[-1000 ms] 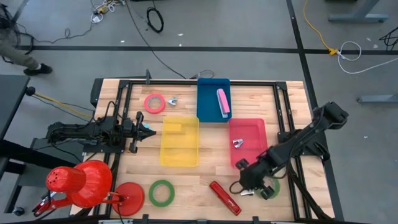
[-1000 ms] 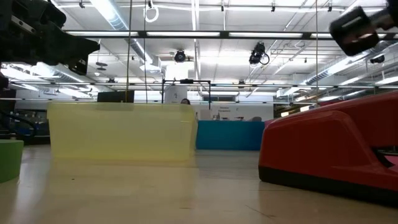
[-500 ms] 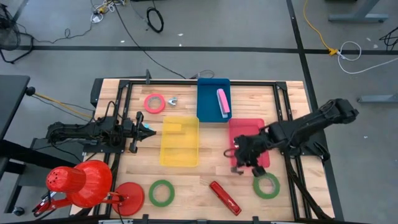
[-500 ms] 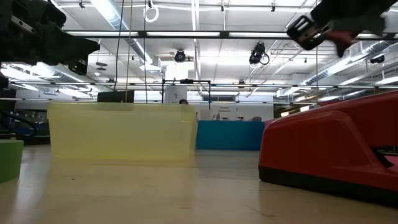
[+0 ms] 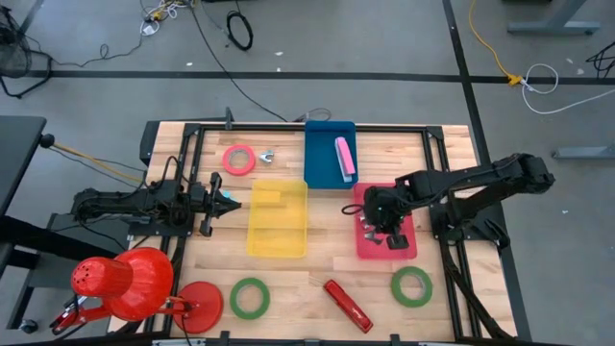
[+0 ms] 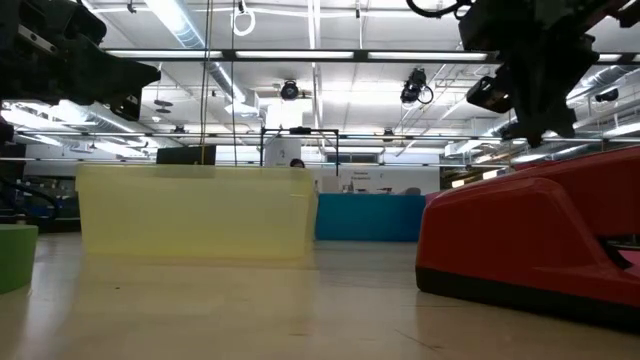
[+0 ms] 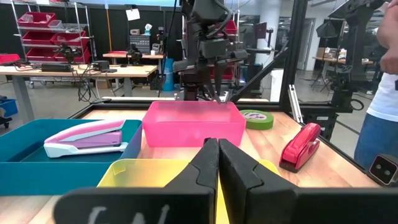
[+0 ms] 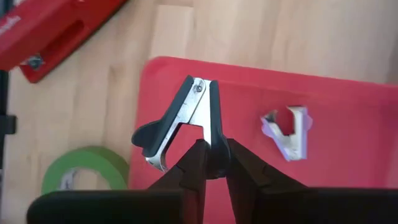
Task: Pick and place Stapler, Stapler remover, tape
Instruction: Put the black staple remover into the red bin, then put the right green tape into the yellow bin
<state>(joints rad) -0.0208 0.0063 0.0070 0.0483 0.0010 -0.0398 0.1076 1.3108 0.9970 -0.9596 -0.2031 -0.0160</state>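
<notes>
The right gripper hangs above the table's right half, arm reaching in from the right, fingers clamped. The left gripper rests at the left side, fingers closed.

3 bins sit mid-table, 1 holding a stapler. 2 tape rolls and another stapler lie along the front edge; 1 roll lies near the back edge.

You've got bare desk between the yellow bin and red bin; the black frame hems both sides.
</notes>
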